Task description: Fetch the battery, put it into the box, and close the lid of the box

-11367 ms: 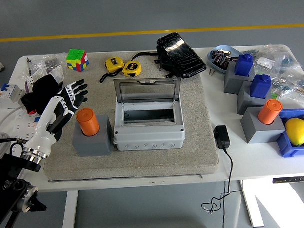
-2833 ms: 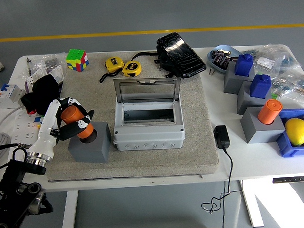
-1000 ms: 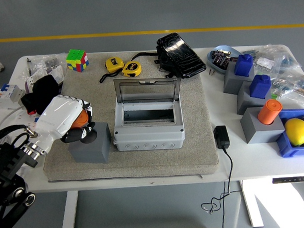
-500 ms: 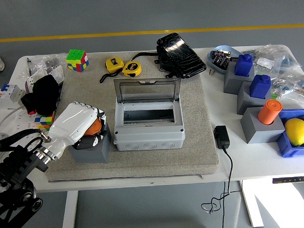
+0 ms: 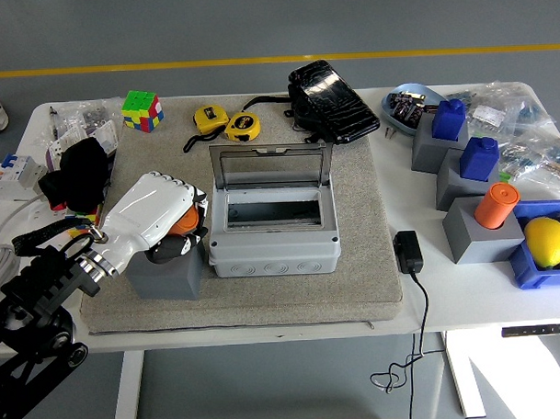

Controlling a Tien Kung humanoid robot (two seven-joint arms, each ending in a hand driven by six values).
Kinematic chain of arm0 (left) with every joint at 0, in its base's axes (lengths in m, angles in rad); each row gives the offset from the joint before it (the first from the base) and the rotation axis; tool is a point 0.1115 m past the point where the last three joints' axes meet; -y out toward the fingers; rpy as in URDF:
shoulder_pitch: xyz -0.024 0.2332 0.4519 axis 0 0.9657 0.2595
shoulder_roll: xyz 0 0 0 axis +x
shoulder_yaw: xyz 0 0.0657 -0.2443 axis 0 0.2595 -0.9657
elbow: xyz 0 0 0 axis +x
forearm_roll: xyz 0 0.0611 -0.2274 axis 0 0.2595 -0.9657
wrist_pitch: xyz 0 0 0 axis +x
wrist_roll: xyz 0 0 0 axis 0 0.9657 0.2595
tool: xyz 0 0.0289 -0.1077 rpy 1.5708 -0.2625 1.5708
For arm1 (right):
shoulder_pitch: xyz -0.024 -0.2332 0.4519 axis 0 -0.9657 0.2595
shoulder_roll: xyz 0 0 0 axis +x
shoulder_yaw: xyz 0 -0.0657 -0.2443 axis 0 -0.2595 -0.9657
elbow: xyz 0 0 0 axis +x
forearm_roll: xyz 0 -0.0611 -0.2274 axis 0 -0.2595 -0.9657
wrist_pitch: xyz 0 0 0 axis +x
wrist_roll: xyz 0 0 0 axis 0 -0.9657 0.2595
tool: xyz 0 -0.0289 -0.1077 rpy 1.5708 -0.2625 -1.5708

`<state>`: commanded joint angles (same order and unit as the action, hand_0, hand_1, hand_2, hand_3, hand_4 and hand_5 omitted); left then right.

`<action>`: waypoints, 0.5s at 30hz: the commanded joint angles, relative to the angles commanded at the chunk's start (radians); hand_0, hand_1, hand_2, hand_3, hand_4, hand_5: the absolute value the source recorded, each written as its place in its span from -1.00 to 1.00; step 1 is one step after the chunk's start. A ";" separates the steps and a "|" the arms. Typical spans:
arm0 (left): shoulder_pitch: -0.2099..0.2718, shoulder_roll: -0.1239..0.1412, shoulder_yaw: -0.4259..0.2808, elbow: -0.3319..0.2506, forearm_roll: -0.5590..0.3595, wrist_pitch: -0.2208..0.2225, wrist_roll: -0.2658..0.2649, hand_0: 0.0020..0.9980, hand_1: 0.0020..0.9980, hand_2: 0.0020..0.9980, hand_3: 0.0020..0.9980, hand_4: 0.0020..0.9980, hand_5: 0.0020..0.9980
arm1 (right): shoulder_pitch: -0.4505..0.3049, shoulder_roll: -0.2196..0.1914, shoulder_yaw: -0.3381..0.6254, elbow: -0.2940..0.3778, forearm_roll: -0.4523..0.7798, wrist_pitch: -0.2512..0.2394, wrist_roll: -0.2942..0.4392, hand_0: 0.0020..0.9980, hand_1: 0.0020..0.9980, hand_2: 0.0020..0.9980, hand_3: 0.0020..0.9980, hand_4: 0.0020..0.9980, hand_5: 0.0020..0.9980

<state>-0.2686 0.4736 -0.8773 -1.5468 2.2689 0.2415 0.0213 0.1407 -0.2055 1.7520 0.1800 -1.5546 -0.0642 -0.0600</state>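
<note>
Carrying the battery toward the box.
My left hand wraps the orange cell above its grey holder; next I judge a short move right, over the open lid.

An orange battery is seen under a white hand. A grey box, a yellow lemon and a many-coloured cube are seen too.
</note>
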 joint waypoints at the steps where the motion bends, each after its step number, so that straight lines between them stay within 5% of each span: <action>1: -0.006 -0.001 0.003 0.004 0.000 -0.002 0.001 -0.92 -0.81 -0.49 -0.42 0.26 -1.00 | 0.000 0.000 0.001 0.000 -0.001 0.000 0.000 0.70 0.67 0.58 0.64 1.00 1.00; 15: -0.113 -0.036 0.040 0.088 0.000 -0.012 -0.008 -0.92 -0.81 -0.49 -0.43 0.25 -1.00 | 0.003 0.006 0.009 0.000 -0.009 -0.001 -0.004 0.70 0.67 0.59 0.64 1.00 1.00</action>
<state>-0.3812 0.4371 -0.8376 -1.4584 2.2689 0.2294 0.0129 0.1438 -0.1992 1.7612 0.1800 -1.5632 -0.0648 -0.0639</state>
